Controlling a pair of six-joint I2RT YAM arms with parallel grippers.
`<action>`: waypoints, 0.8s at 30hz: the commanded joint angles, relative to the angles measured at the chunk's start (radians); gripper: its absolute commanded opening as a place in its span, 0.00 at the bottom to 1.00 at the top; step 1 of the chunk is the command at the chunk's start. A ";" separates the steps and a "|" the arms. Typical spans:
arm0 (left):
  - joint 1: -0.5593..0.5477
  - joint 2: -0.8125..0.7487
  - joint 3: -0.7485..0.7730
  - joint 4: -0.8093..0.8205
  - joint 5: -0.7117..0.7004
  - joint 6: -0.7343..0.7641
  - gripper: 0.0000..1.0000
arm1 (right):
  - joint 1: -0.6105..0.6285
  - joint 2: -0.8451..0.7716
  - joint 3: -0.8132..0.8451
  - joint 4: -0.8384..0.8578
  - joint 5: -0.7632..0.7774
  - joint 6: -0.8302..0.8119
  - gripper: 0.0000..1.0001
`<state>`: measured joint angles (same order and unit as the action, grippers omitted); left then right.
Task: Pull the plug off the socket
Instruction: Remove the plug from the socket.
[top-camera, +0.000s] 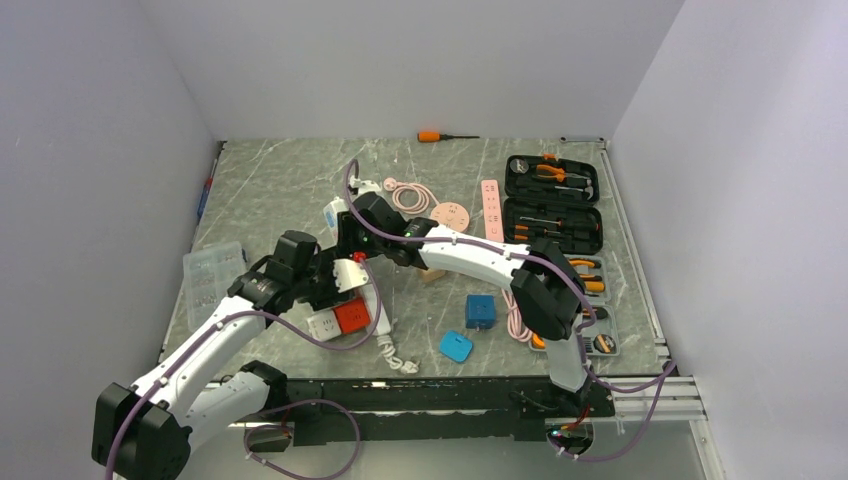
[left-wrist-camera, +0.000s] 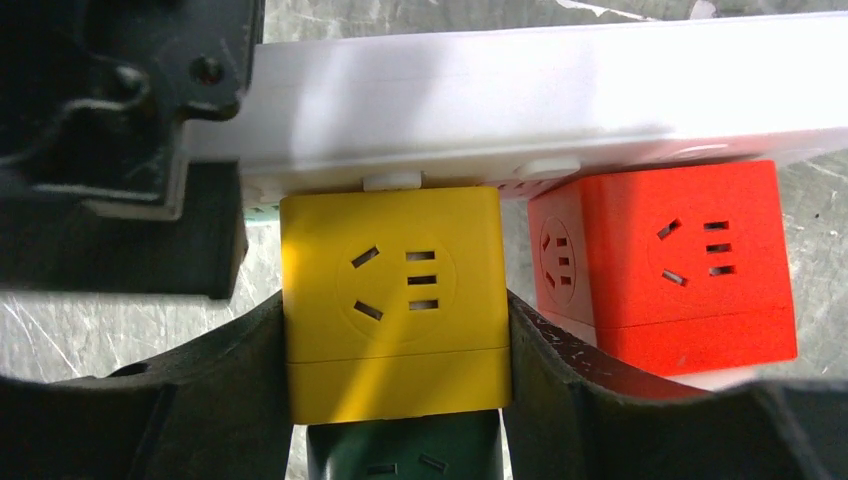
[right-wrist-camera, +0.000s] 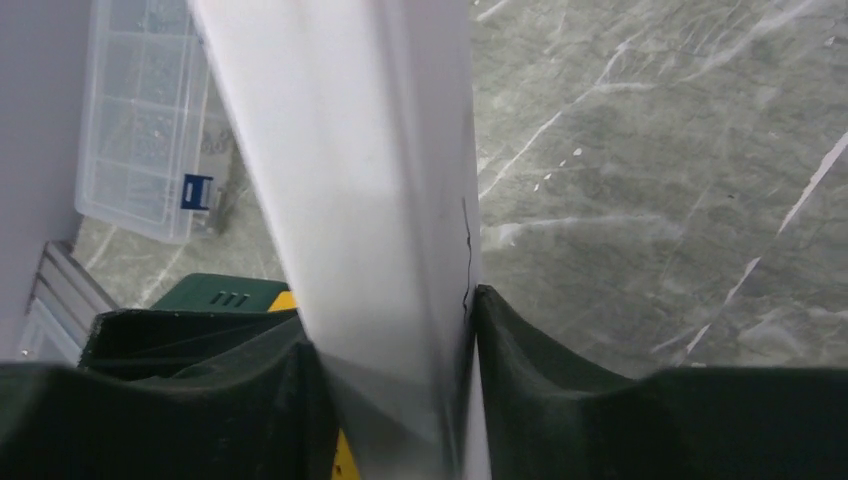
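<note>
The yellow cube plug (left-wrist-camera: 395, 300) is sitting against the face of the white power strip (left-wrist-camera: 550, 90), near the table's (top-camera: 270, 190) left front. It is showing slotted outlets on its front. The left gripper (left-wrist-camera: 395, 335) is clamping it, one finger pressing on each side. A red cube plug (left-wrist-camera: 680, 265) is sitting just beside it on the same strip, and a green cube (left-wrist-camera: 400, 455) is showing below it. The right gripper (right-wrist-camera: 390, 340) is squeezing the strip's body. A clear compartment box (top-camera: 212, 275) is lying to the left; what is in it is too small to tell. At the far right, an open black tool case (top-camera: 553, 200) is holding orange-handled pliers and screwdrivers.
</note>
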<state>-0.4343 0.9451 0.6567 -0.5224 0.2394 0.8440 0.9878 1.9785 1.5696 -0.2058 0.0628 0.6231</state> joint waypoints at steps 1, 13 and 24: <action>-0.001 -0.036 0.066 0.112 0.014 -0.014 0.00 | 0.006 0.018 0.047 0.051 -0.023 0.025 0.42; 0.000 -0.076 0.124 0.068 0.009 -0.044 0.00 | -0.056 -0.010 -0.040 -0.003 0.150 -0.032 0.00; 0.002 -0.096 0.188 -0.059 0.012 -0.002 0.00 | -0.094 -0.026 -0.099 -0.016 0.174 -0.067 0.00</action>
<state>-0.4332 0.8730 0.8391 -0.5652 0.2398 0.8146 0.9131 2.0029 1.5040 -0.2462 0.2173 0.5968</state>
